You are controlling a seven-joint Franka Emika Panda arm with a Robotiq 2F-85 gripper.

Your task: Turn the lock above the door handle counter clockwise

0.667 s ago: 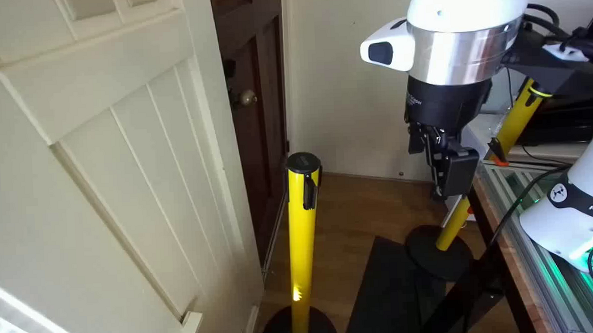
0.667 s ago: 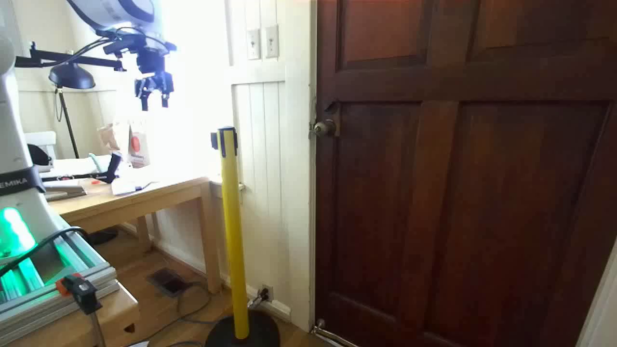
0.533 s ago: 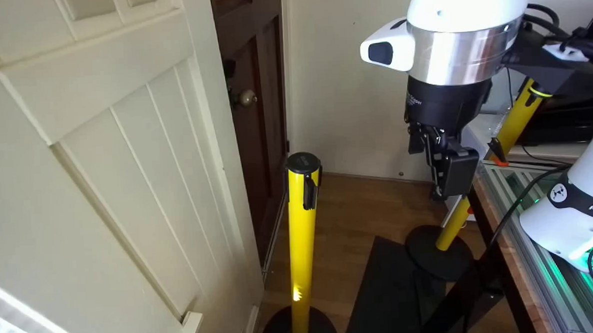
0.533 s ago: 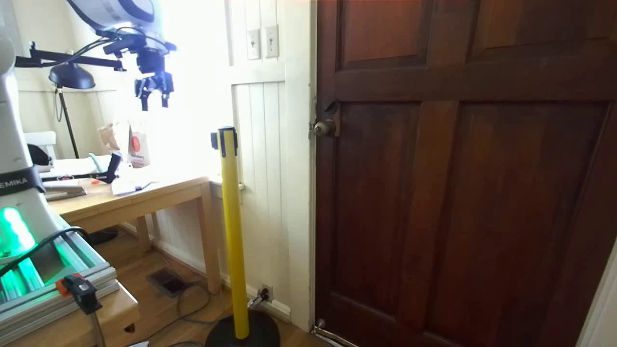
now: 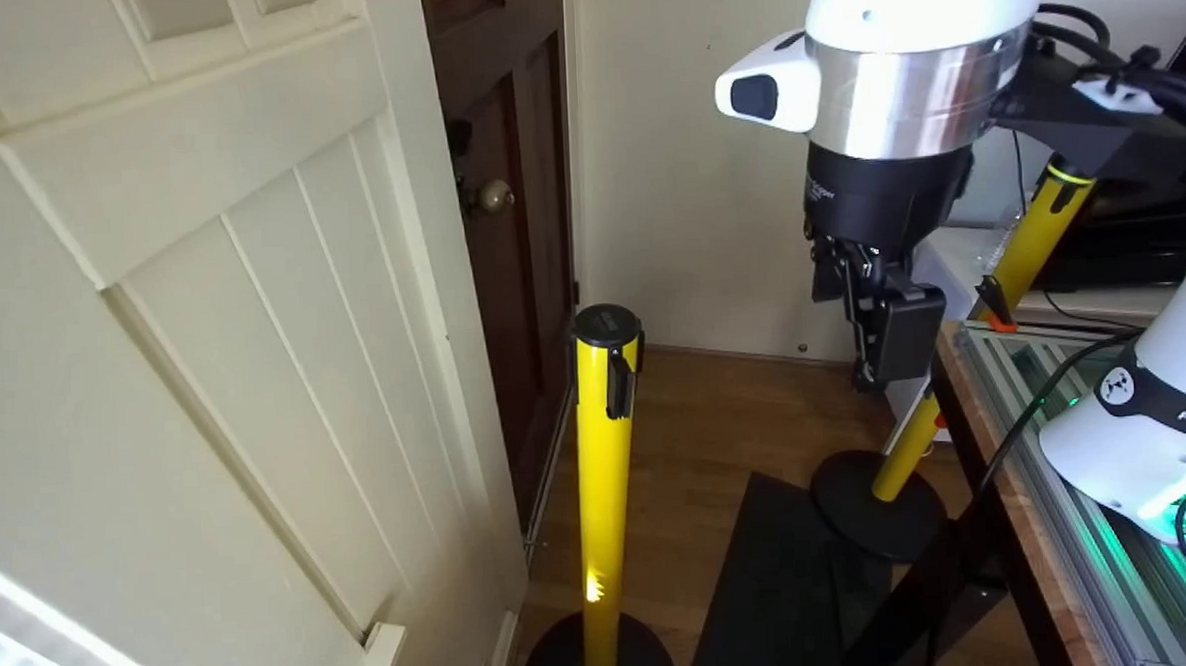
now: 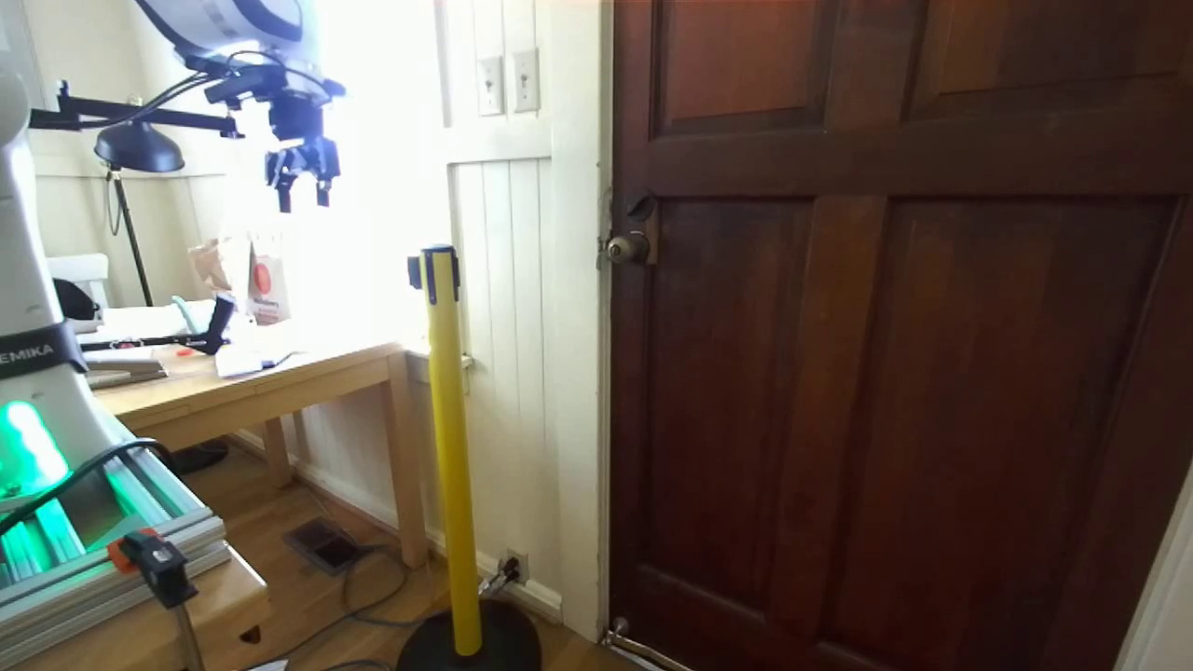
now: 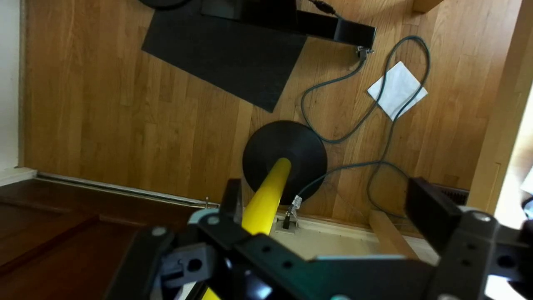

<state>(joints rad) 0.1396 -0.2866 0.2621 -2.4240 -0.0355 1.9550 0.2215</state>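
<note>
The lock [image 6: 640,205] sits just above the round knob [image 6: 629,247] on the dark door [image 6: 727,373] in both exterior views; my wrist view catches only part of that door. My pincer [image 6: 304,198] hangs with fingers [image 7: 429,212] spread wide on bare air, well apart from the lock. A yellow post [image 5: 605,493] stands on the wooden floor [image 7: 125,104], near the cream wall [image 6: 517,326].
</note>
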